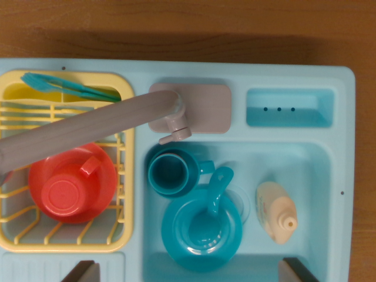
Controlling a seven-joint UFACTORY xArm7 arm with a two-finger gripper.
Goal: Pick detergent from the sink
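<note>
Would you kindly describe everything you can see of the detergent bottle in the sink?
The detergent bottle is small, cream-coloured and looks like plastic, with a faint label and a round nozzle cap at its lower end in the wrist view. It lies on its side on the sink floor, right of the teal plate, apart from it and from the gripper.

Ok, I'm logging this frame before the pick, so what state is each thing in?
detergent bottle: lying on its side in the sink basin, cap on, not gripped
teal cup: upright, looks empty
teal bowl: upright, spoon resting in it
red cup: upside down in the yellow rack
faucet: swung over the rack
gripper: open, holding nothing
</note>
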